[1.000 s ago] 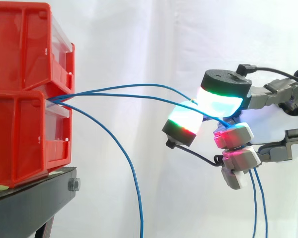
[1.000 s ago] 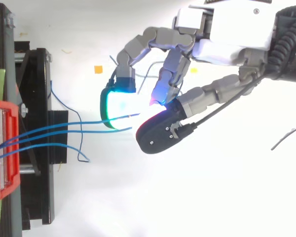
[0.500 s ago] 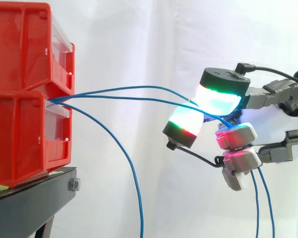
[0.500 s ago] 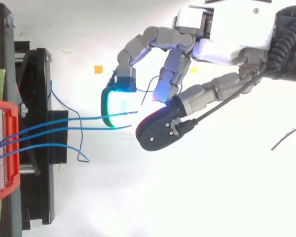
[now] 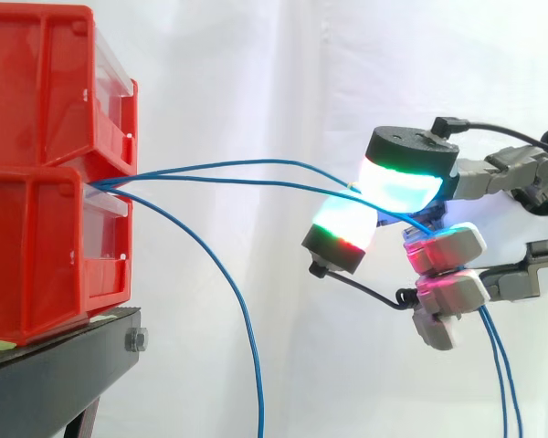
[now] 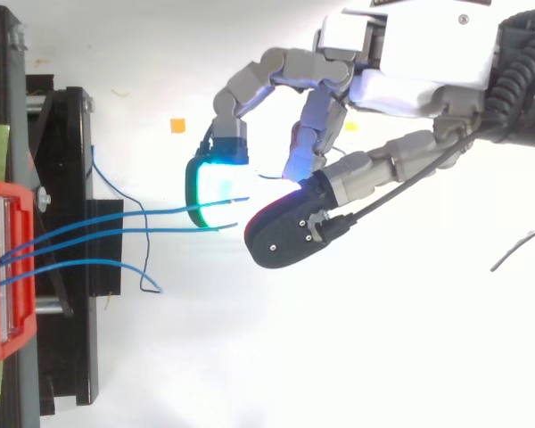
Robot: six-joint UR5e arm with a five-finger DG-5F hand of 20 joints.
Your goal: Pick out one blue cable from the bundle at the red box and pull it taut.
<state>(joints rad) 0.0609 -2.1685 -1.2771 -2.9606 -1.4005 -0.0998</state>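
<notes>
Two stacked red bins (image 5: 46, 246) stand at the left on a black stand (image 5: 64, 374). Three blue cables come out of the gap between them. Two of these cables (image 5: 256, 173) arch rightward into my hand (image 6: 410, 62). They pass between the glowing finger pad (image 5: 404, 180) and the thumb pad (image 5: 340, 228). Their free ends hang down behind the lower fingers (image 5: 449, 292). The hand's fingers are curled round both cables, which sag slightly. The third cable (image 5: 228, 292) droops to the floor on its own.
A short loose blue cable end (image 6: 156, 290) lies beside the stand in the top view. A small orange scrap (image 6: 176, 126) sits on the white floor. White curtain behind the hand.
The lower fingers have swung a little to the right, and the hanging cable ends shifted right with them. In the top view the two held cables have slid slightly across the finger pad.
</notes>
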